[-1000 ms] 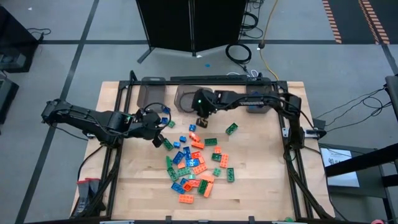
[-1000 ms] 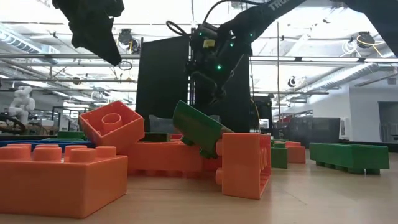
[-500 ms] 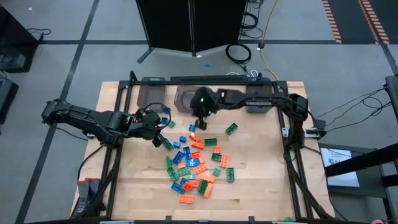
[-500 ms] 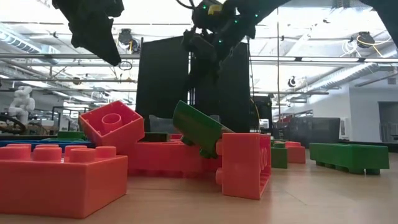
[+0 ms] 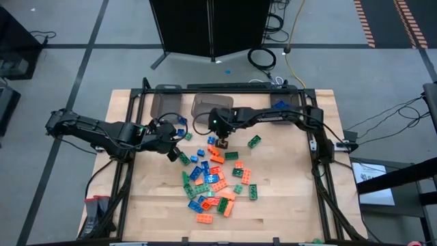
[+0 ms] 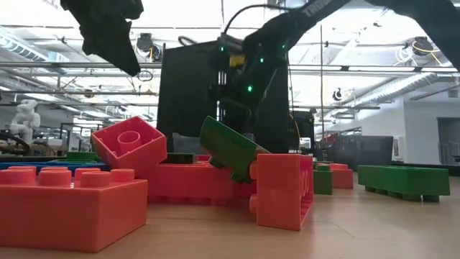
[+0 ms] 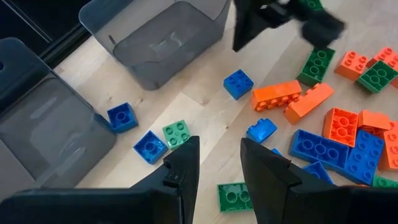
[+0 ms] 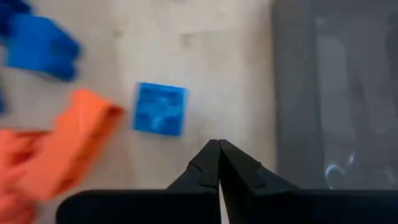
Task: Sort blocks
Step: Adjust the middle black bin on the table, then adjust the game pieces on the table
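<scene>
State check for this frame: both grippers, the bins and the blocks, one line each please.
Left gripper: fingers apart, holding nothing, above the loose blue and green blocks.
Right gripper: fingers shut, empty, beside the middle bin.
Middle bin: upright, contents unclear.
Left bin: upright, contents unclear.
Blocks: some blue ones in the right bin, the rest scattered on the table.

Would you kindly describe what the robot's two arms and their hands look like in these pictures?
Both arms are dark, slim and jointed, with black cables running along them. The left hand has two black wedge-shaped fingers. The right hand has two tapering black fingers that end in points. The right arm's wrist shows small green lights, and the low view shows pale lettering on that arm.
</scene>
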